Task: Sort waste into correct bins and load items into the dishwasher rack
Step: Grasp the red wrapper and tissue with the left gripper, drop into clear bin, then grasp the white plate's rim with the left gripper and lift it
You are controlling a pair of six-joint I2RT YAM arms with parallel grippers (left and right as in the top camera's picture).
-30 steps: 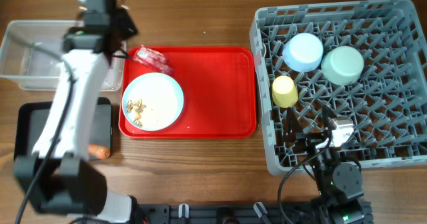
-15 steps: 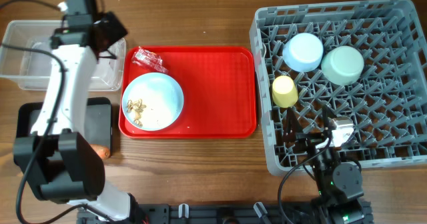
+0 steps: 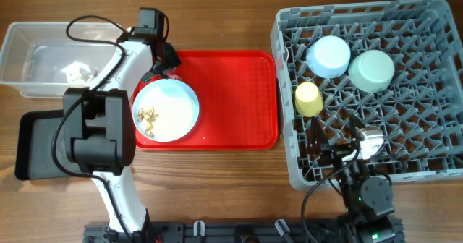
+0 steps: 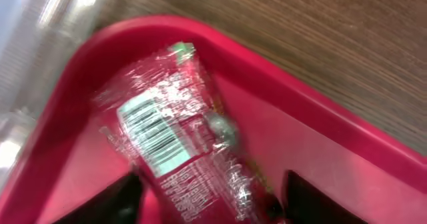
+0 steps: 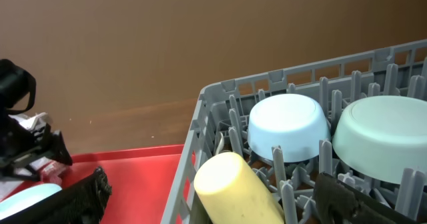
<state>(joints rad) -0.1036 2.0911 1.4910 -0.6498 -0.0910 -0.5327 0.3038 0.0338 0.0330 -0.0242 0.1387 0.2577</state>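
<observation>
1. My left gripper [image 4: 220, 201] hangs over the far left corner of the red tray [image 4: 320, 151], fingers spread, gripping nothing
2. The red snack wrapper [image 4: 170, 147] lies in that corner, its near end between my fingertips
3. The crumpled tissue [image 3: 76, 73] sits in the clear tub [image 3: 29, 40], left of the tray
4. My right gripper [image 5: 217, 204] is wide open and empty at the dishwasher rack [image 5: 220, 94], with the yellow cup [image 5: 230, 184] just ahead

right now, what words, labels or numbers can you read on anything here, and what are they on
No text is readable.
Snack wrapper: a barcode and lines of white print, all too blurred to read.
Everything else: no print shows in any view.
</observation>
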